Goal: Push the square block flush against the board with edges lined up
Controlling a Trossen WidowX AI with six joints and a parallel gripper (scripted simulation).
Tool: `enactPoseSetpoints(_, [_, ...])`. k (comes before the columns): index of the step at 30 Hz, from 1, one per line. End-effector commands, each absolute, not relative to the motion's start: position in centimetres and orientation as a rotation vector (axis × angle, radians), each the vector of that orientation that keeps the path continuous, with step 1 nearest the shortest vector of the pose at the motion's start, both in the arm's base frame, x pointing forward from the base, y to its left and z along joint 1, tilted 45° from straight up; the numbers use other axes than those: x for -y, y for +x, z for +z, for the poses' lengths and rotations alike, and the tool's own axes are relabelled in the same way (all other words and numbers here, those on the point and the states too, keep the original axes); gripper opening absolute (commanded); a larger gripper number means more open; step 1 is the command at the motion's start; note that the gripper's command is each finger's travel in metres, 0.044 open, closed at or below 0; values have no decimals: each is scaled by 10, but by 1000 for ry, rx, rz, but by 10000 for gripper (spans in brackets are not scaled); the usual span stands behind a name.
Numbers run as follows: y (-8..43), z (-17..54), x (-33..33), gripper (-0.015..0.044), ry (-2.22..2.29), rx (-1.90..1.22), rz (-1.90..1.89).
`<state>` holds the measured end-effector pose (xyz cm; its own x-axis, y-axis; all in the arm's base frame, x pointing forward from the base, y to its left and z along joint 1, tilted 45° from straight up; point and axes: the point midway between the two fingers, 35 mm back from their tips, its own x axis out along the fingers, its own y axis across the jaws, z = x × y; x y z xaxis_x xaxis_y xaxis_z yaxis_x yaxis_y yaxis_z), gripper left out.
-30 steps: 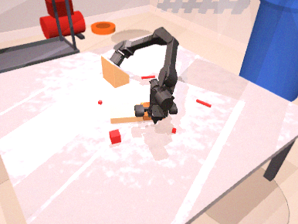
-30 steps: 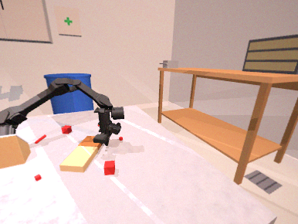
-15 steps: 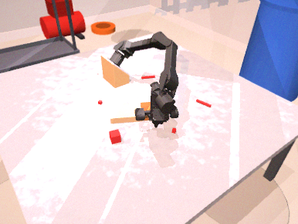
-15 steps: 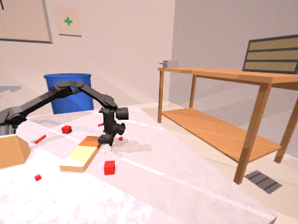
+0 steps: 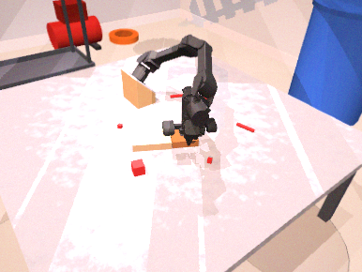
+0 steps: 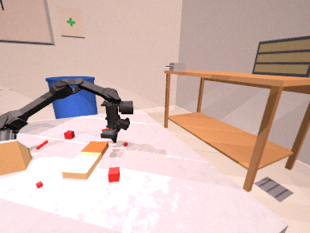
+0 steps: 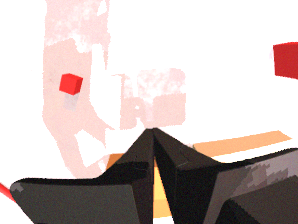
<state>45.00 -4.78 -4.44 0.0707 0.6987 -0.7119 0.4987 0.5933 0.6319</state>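
The square block (image 5: 177, 138) (image 6: 95, 147) (image 7: 114, 160) is orange and lies flat at one end of the long pale board (image 5: 151, 147) (image 6: 77, 175) (image 7: 240, 144). No gap shows between them in the top and exterior views. Their front long edges look about in line; a small offset cannot be ruled out. My gripper (image 5: 189, 142) (image 6: 115, 141) (image 7: 151, 133) is shut and empty, pointing down at the front side of the block, low near the table. Whether its tips touch the block cannot be told. The fingers hide part of the block and the joint in the wrist view.
A red cube (image 5: 138, 168) (image 6: 114, 174) (image 7: 286, 61) lies in front of the board. A small red cube (image 5: 209, 160) (image 6: 125, 144) (image 7: 70, 84) lies in front of the block. A wooden slab (image 5: 136, 91) (image 6: 14, 157) stands near the arm's base. A red stick (image 5: 245, 127) lies to the right.
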Motion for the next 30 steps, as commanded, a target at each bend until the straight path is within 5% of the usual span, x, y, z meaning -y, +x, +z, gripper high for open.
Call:
enactPoseSetpoints(1, [438,-35,41,0,1038,-1584,198])
enactPoseSetpoints(19, [293,13,-23,0,1031,-1599,206])
enactPoseSetpoints(30, [289,-19,-59,0,1032,-1599,208])
